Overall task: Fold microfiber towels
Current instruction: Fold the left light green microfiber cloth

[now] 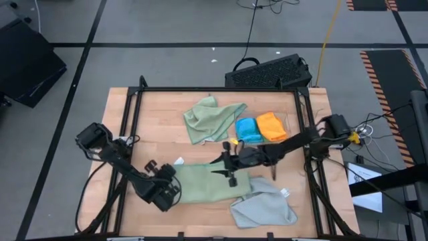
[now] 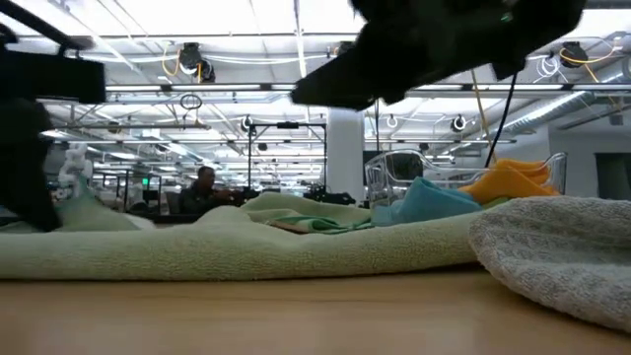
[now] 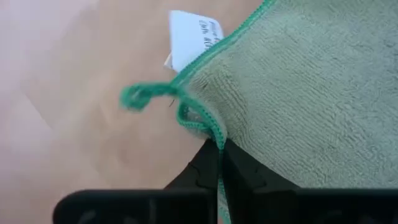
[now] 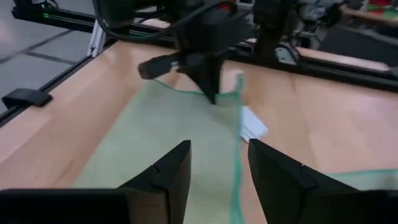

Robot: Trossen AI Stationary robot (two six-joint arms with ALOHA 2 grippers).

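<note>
Left hand (image 1: 172, 175) is low at the left end of a pale sage towel (image 1: 207, 183) that lies spread flat on the wooden table (image 1: 160, 127), near its front edge. In the left wrist view the hand's two dark fingers (image 3: 208, 171) are pressed together on the towel's green-stitched edge, right at a corner; a loose loop of stitching and a white label (image 3: 194, 36) show just beyond the pinch. So: left hand shut, gripping the towel corner. Right hand (image 1: 226, 164) is over the same towel's back edge, toward its right end; in its own wrist view the fingers (image 4: 168, 174) stand apart with the towel's green hem running between them. Nothing is clamped, hand about half open. Second sage towel (image 1: 210, 119) is crumpled at the table's back centre. Blue towel (image 1: 248, 130) and orange towel (image 1: 271, 126) sit folded side by side just right of it. Grey towel (image 1: 264, 207) lies rumpled at the front right, touching the spread towel's right end. Low view: a person (image 2: 202, 187) sits far off in the room behind.
</note>
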